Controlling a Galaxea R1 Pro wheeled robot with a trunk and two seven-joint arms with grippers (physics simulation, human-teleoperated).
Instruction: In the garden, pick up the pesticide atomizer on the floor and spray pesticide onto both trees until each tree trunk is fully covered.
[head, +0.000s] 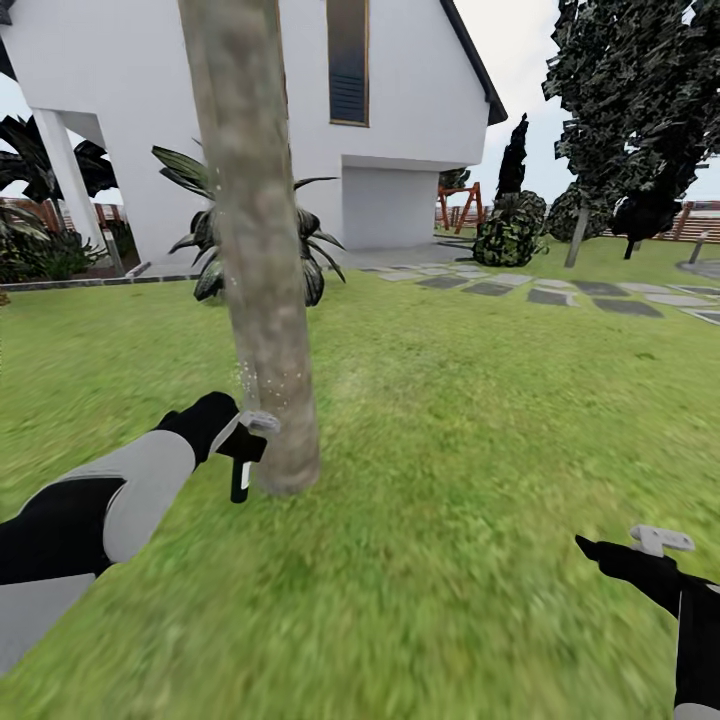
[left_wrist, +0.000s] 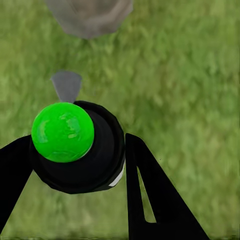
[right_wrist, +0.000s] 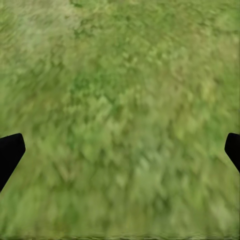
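Left hand (head: 243, 440) clamped on slim black green-capped atomizer (head: 241, 478), nozzle beside thick grey-brown trunk (head: 262, 300) for spraying; right hand (head: 655, 545) apart, idle

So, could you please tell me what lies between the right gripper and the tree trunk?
Only bare grass: the head view shows nothing else between the right gripper and the tree trunk.

no readable text, labels or signs
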